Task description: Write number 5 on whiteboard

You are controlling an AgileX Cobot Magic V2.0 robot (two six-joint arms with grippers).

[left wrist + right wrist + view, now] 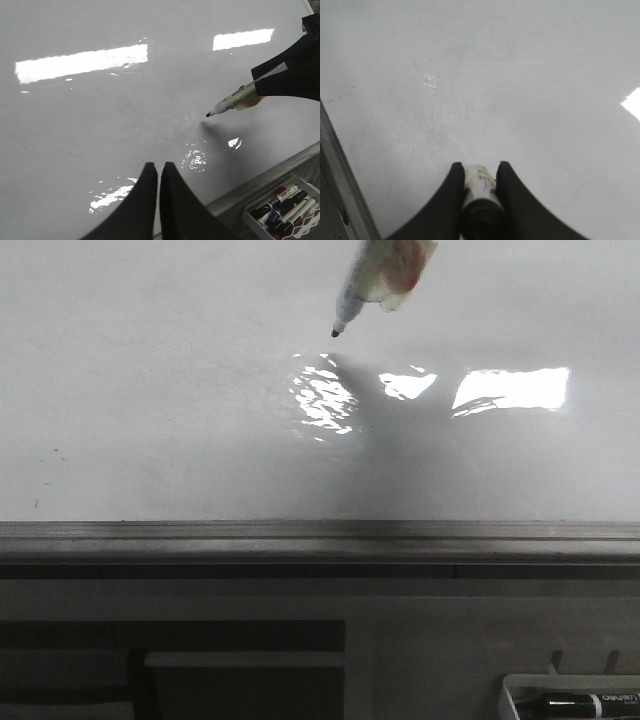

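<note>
The whiteboard (150, 420) fills most of the front view, glossy white with a grey rail (300, 535) along its lower edge. No number 5 shows on it; only small dark specks. My right gripper (480, 170) is shut on a marker (480, 180). The marker (370, 285) hangs at the top of the front view with its black tip (335, 333) just above the board. It also shows in the left wrist view (235, 101), held by the right gripper's fingers (295, 70). My left gripper (158, 167) is shut and empty over the board near the rail.
A white tray (520, 695) holding a black marker (590, 703) sits below the rail at the right. In the left wrist view the tray (250, 220) holds several markers. Bright light reflections (510, 388) lie on the board.
</note>
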